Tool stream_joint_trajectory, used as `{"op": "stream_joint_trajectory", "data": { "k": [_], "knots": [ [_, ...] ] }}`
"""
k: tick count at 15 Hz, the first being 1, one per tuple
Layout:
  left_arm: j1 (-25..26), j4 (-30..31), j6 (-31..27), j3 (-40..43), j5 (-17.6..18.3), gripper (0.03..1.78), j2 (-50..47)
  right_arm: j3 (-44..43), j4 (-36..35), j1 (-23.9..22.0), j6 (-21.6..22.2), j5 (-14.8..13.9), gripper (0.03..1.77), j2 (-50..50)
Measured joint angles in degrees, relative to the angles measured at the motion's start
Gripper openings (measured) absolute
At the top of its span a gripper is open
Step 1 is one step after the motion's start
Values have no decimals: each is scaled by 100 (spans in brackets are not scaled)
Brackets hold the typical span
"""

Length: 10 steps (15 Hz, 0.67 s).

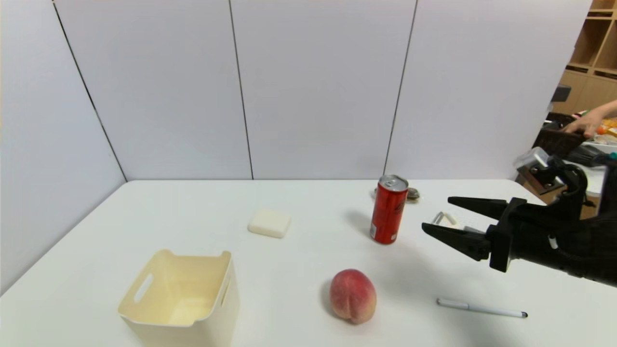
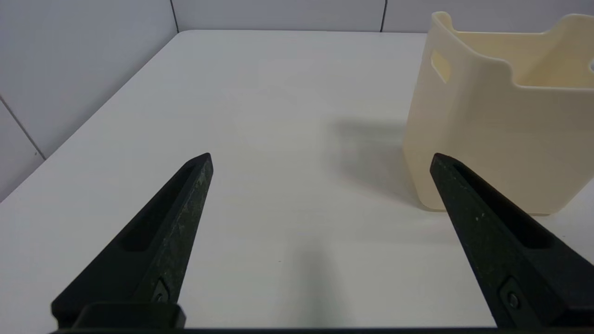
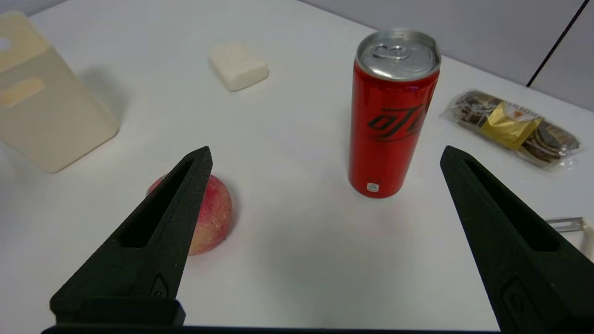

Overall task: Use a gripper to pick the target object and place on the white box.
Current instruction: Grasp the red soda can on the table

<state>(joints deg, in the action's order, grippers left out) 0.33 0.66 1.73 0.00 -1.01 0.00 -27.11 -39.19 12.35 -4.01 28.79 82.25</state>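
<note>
The red can [image 1: 389, 209] stood upright on the bench [image 1: 299, 270], well beyond the peach [image 1: 352, 295]. The right pincer [image 1: 436, 215] hung just right of the can, fingers spread wide, empty. The white box [image 1: 181, 294] sat far left of the can. The left pincer [image 2: 320, 160] gaped beside the box, perhaps parked.

Can [image 1: 388, 210] upright mid-table, peach [image 1: 353, 295] nearer, bin [image 1: 181, 295] near left, pen [image 1: 481, 308] near right.
</note>
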Motion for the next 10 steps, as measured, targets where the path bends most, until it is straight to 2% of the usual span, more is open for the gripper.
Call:
{"op": "stream_joint_trajectory", "data": {
  "k": [3,10],
  "knots": [
    [0,2,0,0,0,169,0,-69,-590,0,-9,-38,170,549],
    [0,2,0,0,0,169,0,-329,-1331,-17,-17,-41,170,1762]
  ]
}}
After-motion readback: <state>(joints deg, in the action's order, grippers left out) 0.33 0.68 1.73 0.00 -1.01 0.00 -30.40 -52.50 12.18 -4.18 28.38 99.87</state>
